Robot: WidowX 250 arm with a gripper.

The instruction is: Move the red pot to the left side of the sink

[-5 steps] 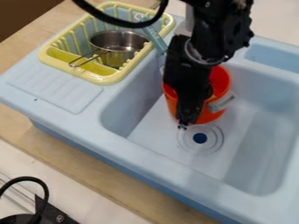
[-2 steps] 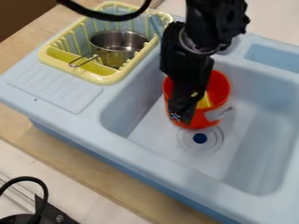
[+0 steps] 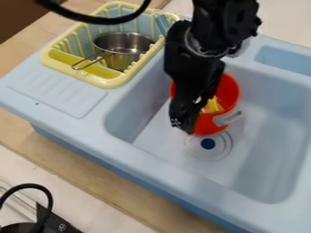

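The black gripper (image 3: 186,119) hangs down over the sink, at the left front part of the red pot (image 3: 228,93), hiding that side of its rim. Whether it touches the pot, I cannot tell. The orange-red pot stands on the floor of the light blue sink (image 3: 258,136), near the left wall of the basin and just behind the drain. A grey handle (image 3: 228,118) sticks out at its front right. Something yellow (image 3: 213,105) lies inside the pot.
On the sink's left ledge stands a yellow dish rack (image 3: 110,83) holding a metal pot (image 3: 123,43) with a wire handle. The rack sits right at the basin's edge. A black cable (image 3: 103,19) loops across the top left.
My gripper has risen slightly and turned a little. The pot's handle sits slightly nearer the front than a second ago, and the yellow thing inside shows more.
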